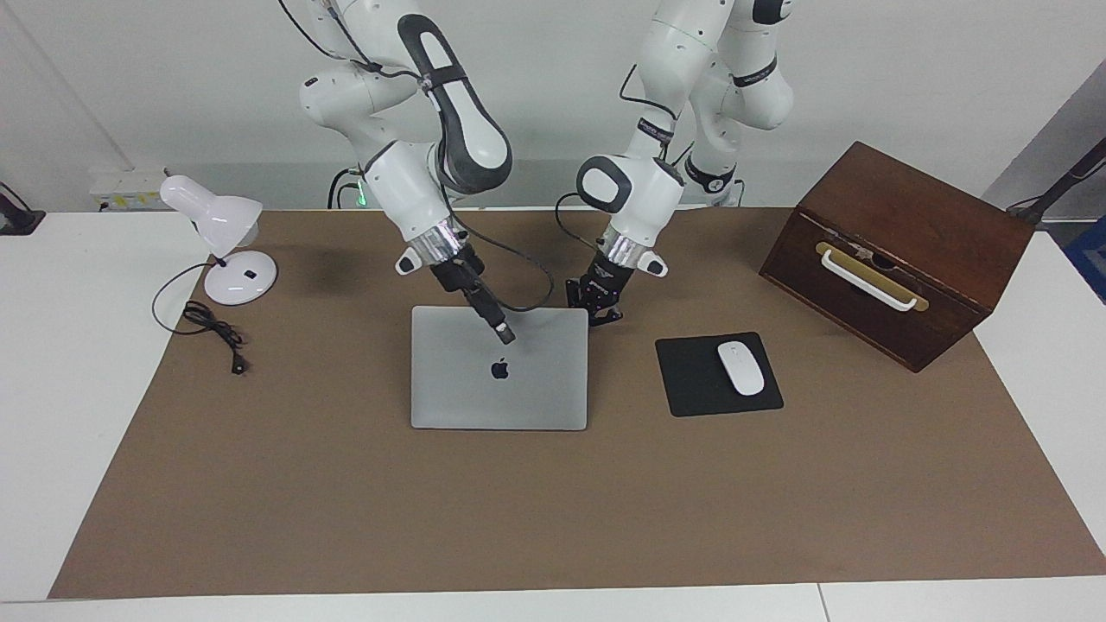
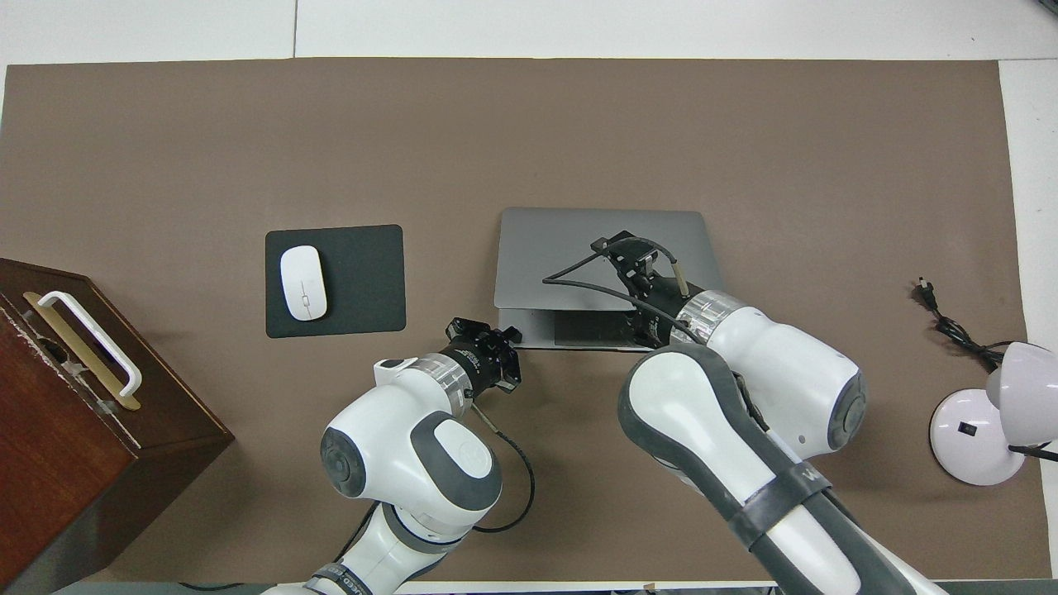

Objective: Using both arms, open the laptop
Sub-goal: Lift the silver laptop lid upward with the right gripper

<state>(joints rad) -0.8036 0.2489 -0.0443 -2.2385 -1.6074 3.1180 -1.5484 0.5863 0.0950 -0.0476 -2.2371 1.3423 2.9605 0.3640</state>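
Laptop point(image 1: 498, 393): mid-bench, on the brown mat point(image 1: 553, 501), logo side up. The lid is not flat. Its edge nearer the robots stands well above the base, and in the overhead view a strip of base with the trackpad shows under that edge point(image 2: 570, 240). The edge farther from the robots sits low.

Right claw point(image 1: 502, 332): comes down at a slant over the lid, its tip on or just above the metal, just beside the logo on the robots' side. Contact looks likely in the facing view but is not certain. Wide or narrow: cannot tell. Overhead, it covers the logo point(image 2: 626, 250).

Left claw point(image 1: 598, 309): at the laptop's corner nearest the robots on the left arm's side, right against the base edge. Wide or narrow: cannot tell; grip on the corner not confirmed point(image 2: 494, 357).

Surroundings: black pad point(image 1: 691, 380) with white mouse point(image 1: 740, 368) on it, beside the laptop toward the left arm's end. Brown wooden box point(image 1: 907, 233) with a white handle further along that end. White lamp point(image 1: 216, 225) and its black cord point(image 1: 212, 328) at the right arm's end. White bench point(image 1: 52, 345) shows around the mat.
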